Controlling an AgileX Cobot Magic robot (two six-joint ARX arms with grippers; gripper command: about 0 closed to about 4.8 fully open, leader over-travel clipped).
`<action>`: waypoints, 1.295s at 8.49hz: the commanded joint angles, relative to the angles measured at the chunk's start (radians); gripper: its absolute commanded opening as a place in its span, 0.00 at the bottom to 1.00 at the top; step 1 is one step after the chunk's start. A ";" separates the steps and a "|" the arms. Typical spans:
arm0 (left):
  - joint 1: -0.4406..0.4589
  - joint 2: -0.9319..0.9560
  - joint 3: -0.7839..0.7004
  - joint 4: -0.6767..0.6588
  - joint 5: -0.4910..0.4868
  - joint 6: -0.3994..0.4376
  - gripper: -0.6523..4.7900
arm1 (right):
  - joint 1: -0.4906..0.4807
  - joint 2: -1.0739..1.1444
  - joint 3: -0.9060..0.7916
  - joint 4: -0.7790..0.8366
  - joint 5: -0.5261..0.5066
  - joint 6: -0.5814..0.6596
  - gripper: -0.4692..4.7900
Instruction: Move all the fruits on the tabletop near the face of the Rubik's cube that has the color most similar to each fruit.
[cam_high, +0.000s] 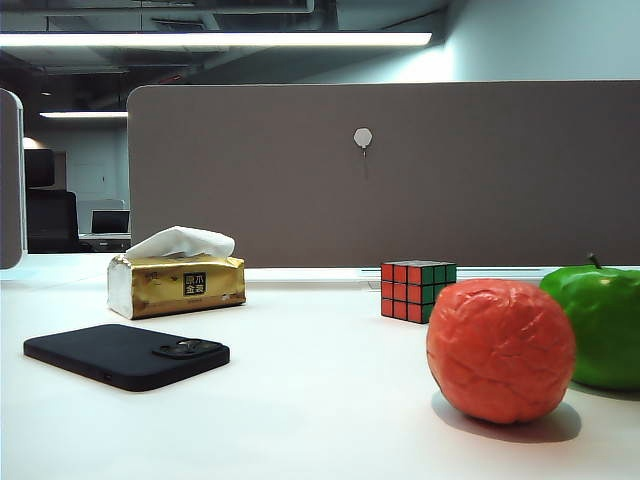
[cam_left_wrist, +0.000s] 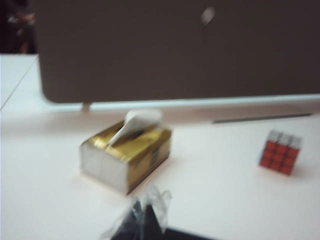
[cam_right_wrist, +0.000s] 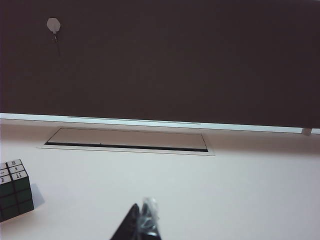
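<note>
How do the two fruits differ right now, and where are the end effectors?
The orange-red fruit has wrinkled, matte skin; the green bell pepper is glossy with a dark stem. The orange-red one sits nearer the camera, partly covering the bell pepper. Both rest on the tabletop, right of the Rubik's cube. The left end effector and right end effector hold nothing, jaw state unclear.

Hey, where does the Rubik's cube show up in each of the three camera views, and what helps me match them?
Exterior view: Rubik's cube sits right of centre on the tabletop, behind the orange-red fruit.
Left wrist view: at the right edge, red face showing.
Right wrist view: at the lower-left edge, green face showing, partly cut off.
Shared landmark: the white hook on the grey partition.
</note>
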 joint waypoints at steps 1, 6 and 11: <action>-0.002 0.001 0.003 0.109 0.049 -0.052 0.11 | 0.000 0.000 0.008 0.010 -0.002 0.005 0.09; -0.002 0.002 0.270 -0.368 0.151 -0.066 0.11 | 0.001 0.009 0.399 -0.524 -0.120 -0.006 0.09; -0.004 0.111 0.439 -0.541 0.292 -0.029 0.11 | 0.000 0.198 0.660 -0.837 -0.238 -0.027 0.09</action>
